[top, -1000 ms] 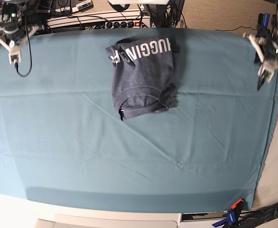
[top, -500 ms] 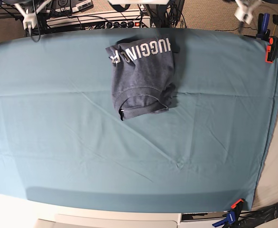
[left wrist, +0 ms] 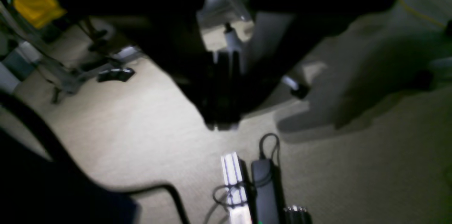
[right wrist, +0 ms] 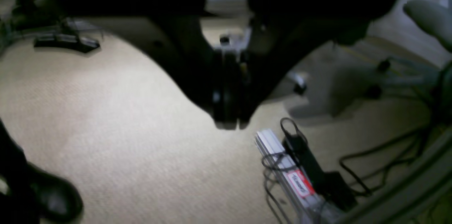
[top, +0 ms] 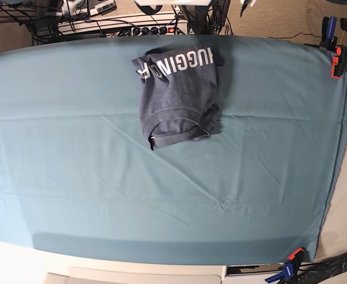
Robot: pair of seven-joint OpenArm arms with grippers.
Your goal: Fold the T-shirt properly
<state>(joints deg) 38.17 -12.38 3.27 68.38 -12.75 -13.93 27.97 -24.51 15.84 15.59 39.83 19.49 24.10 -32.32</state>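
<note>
folded t-shirt [top: 179, 94] on teal cloth [top: 102, 189], clamps [top: 337, 59] at edge, left gripper [left wrist: 222, 125] and right gripper [right wrist: 229, 123] closed, empty

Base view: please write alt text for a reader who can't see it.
A slate blue-grey T-shirt, folded into a compact bundle with white block lettering showing along its far edge, lies near the far middle of a table covered in teal cloth. Neither arm is over the table. Orange and blue clamps grip the cloth's corners.
</note>
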